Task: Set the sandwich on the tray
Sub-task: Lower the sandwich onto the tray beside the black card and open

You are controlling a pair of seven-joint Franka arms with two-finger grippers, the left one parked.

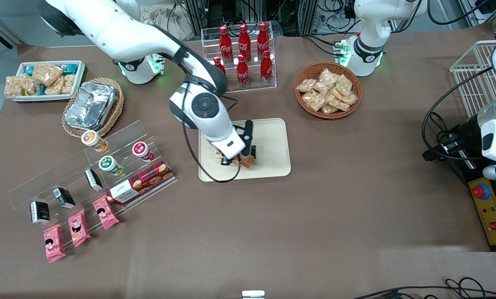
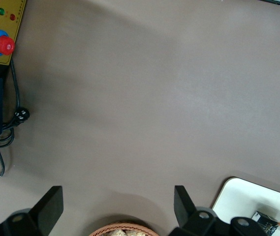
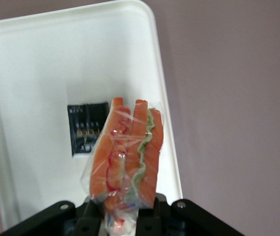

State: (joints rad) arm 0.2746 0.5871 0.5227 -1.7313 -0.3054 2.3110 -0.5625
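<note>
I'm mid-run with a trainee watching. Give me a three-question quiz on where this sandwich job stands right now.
1. True or false: the sandwich is lying flat on the tray, released.
2. Which basket lies toward the parked arm's end of the table?
A. the one with foil containers
B. the snack packet basket
3. Fill in: in the right wrist view, a small ____ packet already lies on the tray.

Key
1. False. The gripper is shut on the sandwich and holds it over the tray.
2. B
3. black
</note>
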